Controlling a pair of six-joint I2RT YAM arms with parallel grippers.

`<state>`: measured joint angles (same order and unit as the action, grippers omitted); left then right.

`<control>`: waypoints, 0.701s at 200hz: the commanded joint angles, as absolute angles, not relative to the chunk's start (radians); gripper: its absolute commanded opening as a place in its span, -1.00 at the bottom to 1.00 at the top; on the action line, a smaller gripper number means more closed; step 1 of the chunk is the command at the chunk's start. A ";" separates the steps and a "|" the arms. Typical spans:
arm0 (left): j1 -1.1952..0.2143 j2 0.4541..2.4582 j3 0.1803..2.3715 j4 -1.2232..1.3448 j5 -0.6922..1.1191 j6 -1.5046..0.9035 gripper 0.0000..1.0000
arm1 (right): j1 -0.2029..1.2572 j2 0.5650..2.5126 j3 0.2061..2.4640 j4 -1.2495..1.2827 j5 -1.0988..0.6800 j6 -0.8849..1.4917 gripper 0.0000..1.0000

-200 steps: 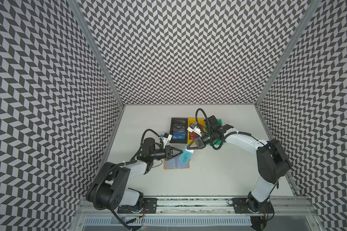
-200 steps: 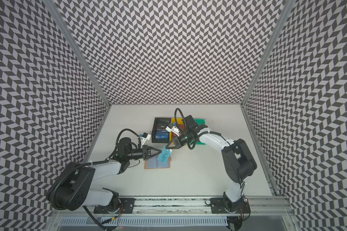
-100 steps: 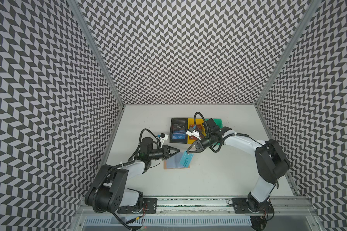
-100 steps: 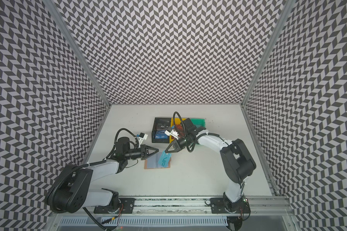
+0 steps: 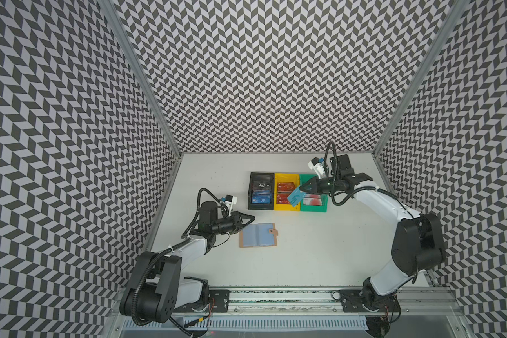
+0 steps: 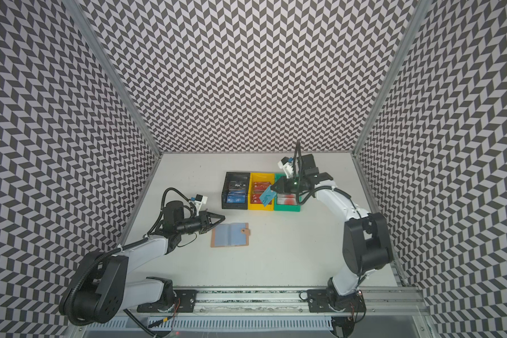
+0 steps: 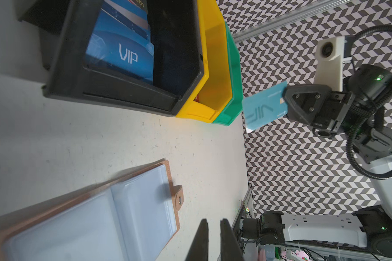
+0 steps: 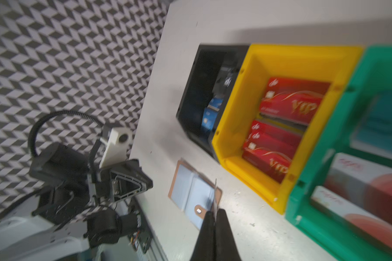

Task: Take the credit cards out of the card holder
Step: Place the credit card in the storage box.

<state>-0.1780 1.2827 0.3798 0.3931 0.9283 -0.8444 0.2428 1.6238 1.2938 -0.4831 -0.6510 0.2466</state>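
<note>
Swings the teal card [image 5: 294,196], pinched in the right gripper [image 5: 304,189], off the flat-open card holder [image 5: 258,236] to hover between yellow bin [image 5: 287,208] and green bin [image 5: 313,209], leaves the left gripper [image 5: 251,218] barely parted and empty beside it, visible sleeves looking bare.

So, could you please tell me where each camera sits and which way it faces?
Top views: high over the front rail, looking down on the table; the left arm and right arm show whole.
Left wrist: on the left arm, looking past the left gripper at the card holder, black bin and right gripper pinching a teal card.
Right wrist: on the right arm, looking past its own gripper at the yellow bin, card holder and left arm.
Shared: both wrist views show the card holder and yellow bin.
</note>
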 commanded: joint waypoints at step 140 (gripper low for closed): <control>-0.170 1.342 0.376 0.402 0.927 -0.816 -0.71 | 0.181 1.708 1.238 -0.184 -0.233 0.431 -1.00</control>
<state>-0.1757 1.3323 0.3798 0.3882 0.9283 -0.8280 0.1799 1.6909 1.2514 -0.2871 -0.2432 0.3889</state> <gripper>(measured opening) 0.143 0.047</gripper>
